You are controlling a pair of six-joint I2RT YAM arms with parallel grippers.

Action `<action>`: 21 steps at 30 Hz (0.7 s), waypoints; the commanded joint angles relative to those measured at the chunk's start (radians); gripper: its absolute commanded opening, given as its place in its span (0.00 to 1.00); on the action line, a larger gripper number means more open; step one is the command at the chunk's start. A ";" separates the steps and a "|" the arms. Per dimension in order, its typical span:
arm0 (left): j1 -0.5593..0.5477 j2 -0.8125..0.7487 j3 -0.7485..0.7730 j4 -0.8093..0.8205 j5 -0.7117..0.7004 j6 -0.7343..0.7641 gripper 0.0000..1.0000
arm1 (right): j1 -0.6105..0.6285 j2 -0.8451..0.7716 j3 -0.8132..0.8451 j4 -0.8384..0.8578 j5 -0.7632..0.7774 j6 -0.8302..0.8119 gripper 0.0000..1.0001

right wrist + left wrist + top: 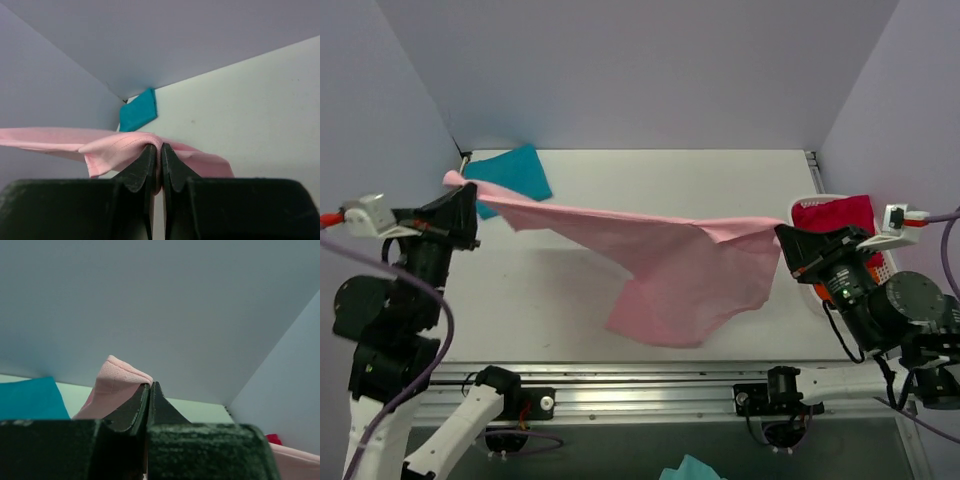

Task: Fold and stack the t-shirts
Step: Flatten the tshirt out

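the left gripper [150,385] has its fingers [136,409] pressed fully together, pinching a folded, stitched corner of the light pink t-shirt [670,270] above the table's [720,180] far left corner. the right gripper [160,148] is likewise closed tight, its fingers [143,166] clamped on another bunched edge of the same shirt above the table's right side. between the two grips the cloth is stretched out in the air over the table, its middle sagging toward the table's near edge. the teal-blue t-shirt [510,172] lies flat at the table's far left corner. the magenta-red t-shirt [832,213] sits at the table's right edge.
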 commanded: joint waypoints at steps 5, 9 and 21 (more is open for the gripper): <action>0.000 -0.185 0.126 -0.103 0.059 -0.001 0.02 | -0.107 0.015 0.166 0.176 -0.251 -0.383 0.00; 0.008 -0.197 0.163 -0.114 0.099 -0.019 0.02 | -0.238 0.046 0.252 0.212 -0.406 -0.453 0.00; 0.022 -0.021 0.097 0.032 0.151 -0.048 0.02 | -0.445 0.273 0.451 0.317 -0.550 -0.493 0.00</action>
